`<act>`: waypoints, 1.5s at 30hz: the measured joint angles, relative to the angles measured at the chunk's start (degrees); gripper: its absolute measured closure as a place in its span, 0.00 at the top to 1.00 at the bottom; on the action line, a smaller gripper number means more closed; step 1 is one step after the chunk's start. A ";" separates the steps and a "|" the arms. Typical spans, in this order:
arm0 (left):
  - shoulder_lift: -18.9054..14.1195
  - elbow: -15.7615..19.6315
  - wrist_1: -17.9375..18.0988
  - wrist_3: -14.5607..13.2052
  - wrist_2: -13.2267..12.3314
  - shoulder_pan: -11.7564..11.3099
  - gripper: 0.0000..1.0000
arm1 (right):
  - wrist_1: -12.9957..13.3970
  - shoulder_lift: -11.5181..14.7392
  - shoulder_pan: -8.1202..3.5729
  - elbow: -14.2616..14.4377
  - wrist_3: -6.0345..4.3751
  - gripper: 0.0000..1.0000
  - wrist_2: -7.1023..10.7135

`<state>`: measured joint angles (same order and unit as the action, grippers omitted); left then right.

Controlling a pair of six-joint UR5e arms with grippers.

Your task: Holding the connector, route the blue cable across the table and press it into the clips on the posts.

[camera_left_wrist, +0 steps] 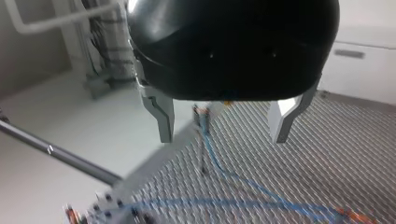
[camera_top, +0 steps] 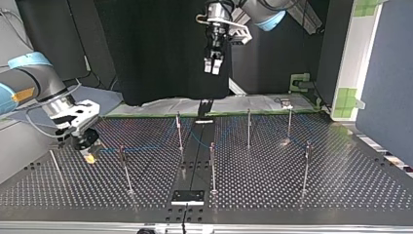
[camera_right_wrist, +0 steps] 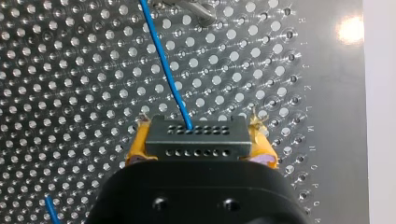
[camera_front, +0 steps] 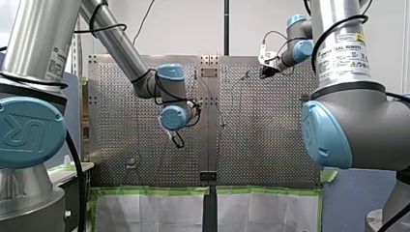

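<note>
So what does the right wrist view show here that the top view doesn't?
Only the right wrist view: the black connector, with its rows of holes, clamped between yellow pads, the blue cable leaving its face. Only the top view: the upright posts spread over the table, and my left gripper hanging high above them. Both: the blue cable, the perforated table and my right gripper low over the table.
</note>
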<state>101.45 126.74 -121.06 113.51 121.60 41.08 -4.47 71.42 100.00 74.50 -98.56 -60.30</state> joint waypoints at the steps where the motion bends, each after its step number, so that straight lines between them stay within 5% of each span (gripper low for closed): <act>1: 0.00 0.61 -0.60 0.15 0.51 -0.07 1.00 | -0.01 0.00 0.00 0.00 0.01 0.00 0.00; 23: 0.00 10.78 -10.63 -2.64 1.16 -1.07 1.00 | -0.18 0.00 0.15 0.00 -0.07 0.00 -0.05; 45: 0.00 11.56 -11.22 -3.12 1.13 -1.07 1.00 | -0.17 0.00 0.24 0.00 0.02 0.00 -0.09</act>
<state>101.45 138.30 -132.29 110.39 122.74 40.01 -4.64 71.42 100.24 74.49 -98.54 -60.39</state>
